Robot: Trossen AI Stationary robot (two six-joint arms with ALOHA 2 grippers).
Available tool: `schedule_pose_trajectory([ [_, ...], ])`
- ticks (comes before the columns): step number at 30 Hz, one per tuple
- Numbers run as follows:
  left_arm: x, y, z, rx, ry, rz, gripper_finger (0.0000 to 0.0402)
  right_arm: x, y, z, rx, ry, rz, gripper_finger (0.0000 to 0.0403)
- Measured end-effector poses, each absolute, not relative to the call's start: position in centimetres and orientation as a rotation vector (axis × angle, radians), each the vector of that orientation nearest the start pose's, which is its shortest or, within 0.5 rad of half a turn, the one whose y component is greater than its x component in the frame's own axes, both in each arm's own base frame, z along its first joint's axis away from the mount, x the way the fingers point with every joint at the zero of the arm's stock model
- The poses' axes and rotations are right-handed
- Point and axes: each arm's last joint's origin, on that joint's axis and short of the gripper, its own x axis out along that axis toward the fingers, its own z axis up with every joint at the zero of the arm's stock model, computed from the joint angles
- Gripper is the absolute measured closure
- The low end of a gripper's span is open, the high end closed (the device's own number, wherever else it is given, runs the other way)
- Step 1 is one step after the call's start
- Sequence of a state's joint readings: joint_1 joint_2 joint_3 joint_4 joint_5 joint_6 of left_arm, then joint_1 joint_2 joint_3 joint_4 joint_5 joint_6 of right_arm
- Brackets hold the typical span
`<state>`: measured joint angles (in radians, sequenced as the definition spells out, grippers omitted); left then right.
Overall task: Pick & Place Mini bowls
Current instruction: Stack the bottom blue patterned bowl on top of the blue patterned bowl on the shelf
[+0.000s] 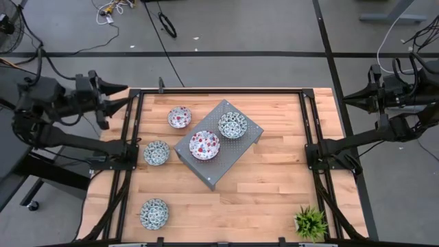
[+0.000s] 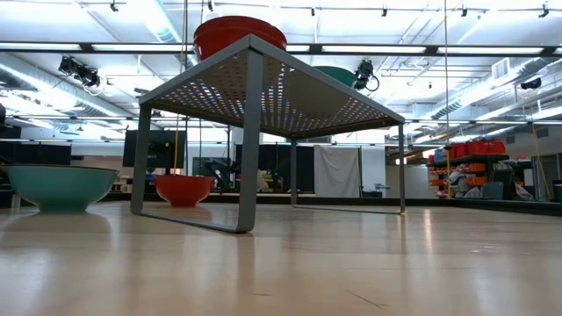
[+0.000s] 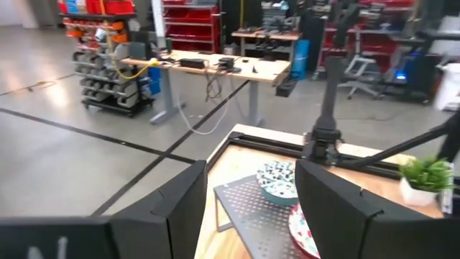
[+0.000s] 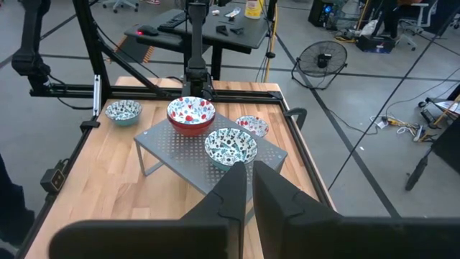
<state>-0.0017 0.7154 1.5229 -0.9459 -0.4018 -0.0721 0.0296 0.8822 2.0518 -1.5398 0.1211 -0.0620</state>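
Left gripper (image 1: 123, 96): parked off the table's far-left corner, jaws partly open and holding nothing; every bowl lay well beyond its fingertips.
Lone teal bowl (image 1: 154, 213): sat on the wood at the near-left edge, well apart from both grippers, white rim around a teal-speckled inside.
Second teal bowl (image 1: 156, 152): rested on the wood just beside the grey stand's left corner, nearer the left jaws than the right.
Small red bowl (image 1: 180, 117): stood on the wood by the stand's far-left edge, the bowl closest to the left jaws, white with red flecks inside.
Grey perforated stand (image 1: 236, 147): a low metal platform set at an angle mid-table, between the two grippers.
Large red bowl (image 1: 204, 145): sat upright on the stand, red floral pattern inside, red on the outside in the low view.
Teal bowl on stand (image 1: 232, 125): sat just beside the red one, apart from it, straight ahead of the right fingers in the right wrist view.
Potted plant (image 1: 311, 222): stood at the near-right corner.
Right gripper (image 1: 348, 97): held off the table's far-right corner, jaws closed on nothing.
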Motion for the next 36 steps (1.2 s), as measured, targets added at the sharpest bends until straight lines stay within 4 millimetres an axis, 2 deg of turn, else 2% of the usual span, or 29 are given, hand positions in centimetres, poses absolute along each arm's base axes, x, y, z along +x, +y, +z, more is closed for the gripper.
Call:
schedule_pose_trajectory([
  [14, 7.7, 1.3, 48.8, -0.017, 0.172, 0.478, 0.0186, -1.7, -0.4, 52.1, -0.089, 0.372, -0.079, 0.0376],
  [27, 9.0, 1.3, 50.7, 0.021, -0.001, 0.478, 0.0186, -1.7, -0.4, 52.1, -0.089, 0.372, -0.079, 0.0376],
  [36, 9.6, 1.4, 51.2, 0.084, -0.035, 0.484, 0.0186, -1.7, -0.4, 52.1, -0.089, 0.372, -0.079, 0.0376],
])
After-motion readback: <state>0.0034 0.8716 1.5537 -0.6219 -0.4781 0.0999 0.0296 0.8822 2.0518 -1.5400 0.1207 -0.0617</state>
